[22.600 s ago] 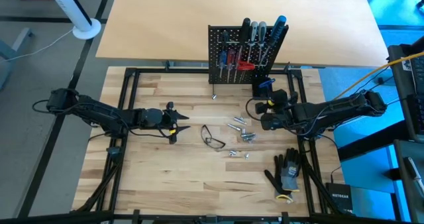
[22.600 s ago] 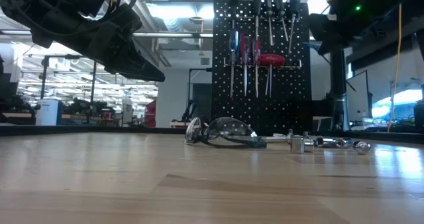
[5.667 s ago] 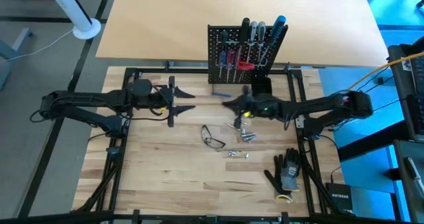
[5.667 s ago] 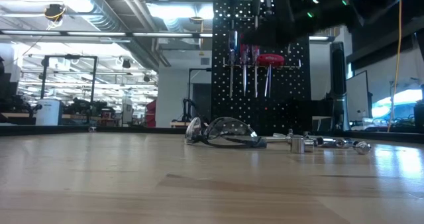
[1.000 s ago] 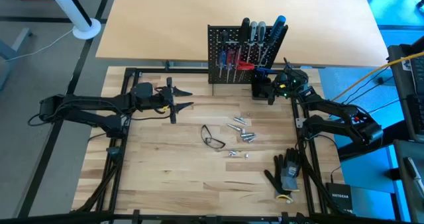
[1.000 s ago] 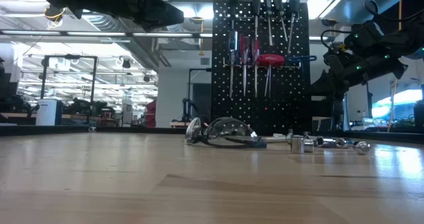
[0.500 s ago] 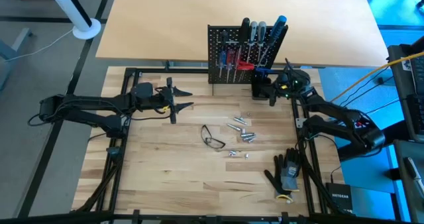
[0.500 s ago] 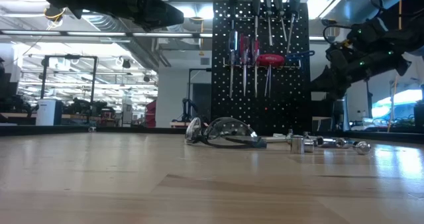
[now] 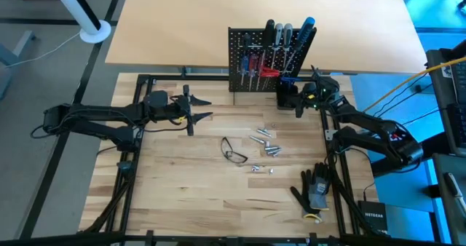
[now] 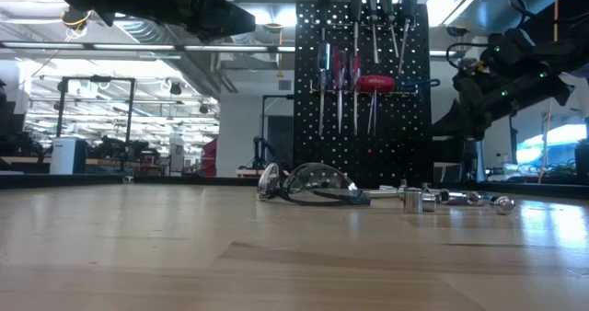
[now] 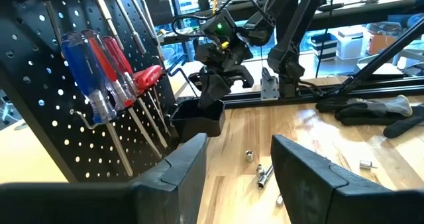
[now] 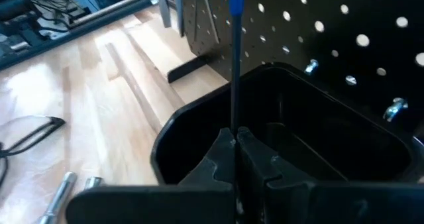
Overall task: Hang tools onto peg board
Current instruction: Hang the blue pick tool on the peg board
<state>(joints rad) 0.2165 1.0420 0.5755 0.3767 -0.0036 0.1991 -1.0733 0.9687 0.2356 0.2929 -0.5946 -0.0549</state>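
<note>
The black peg board [image 9: 244, 80] stands upright at the table's far edge. Red- and blue-handled screwdrivers [image 11: 99, 71] and other tools hang on it. A small black cup [image 12: 199, 138] sits at its foot on the right. My right gripper [image 12: 235, 151] [image 9: 297, 105] is at the cup's rim, right of the board, shut on a thin tool [image 12: 233, 65] with a dark shaft and a blue far part. My left gripper [image 9: 206, 109] hovers open at the table's left, holding nothing; in the left wrist view [image 11: 238, 164] it faces the board. My right gripper pinches the thin tool's dark shaft [image 12: 234, 121] between its two shut fingers. The shaft runs on past the fingertips, over the cup's opening and toward the peg board [image 12: 331, 38]. It is lifted clear of the table. Its blue far end leaves the wrist picture.
Safety glasses [image 9: 234, 153] and several small metal sockets and bits [image 9: 266, 145] lie mid-table. Black gloves [image 9: 314, 188] lie at the near right. Dark frame rails [image 9: 131, 166] border the wooden top.
</note>
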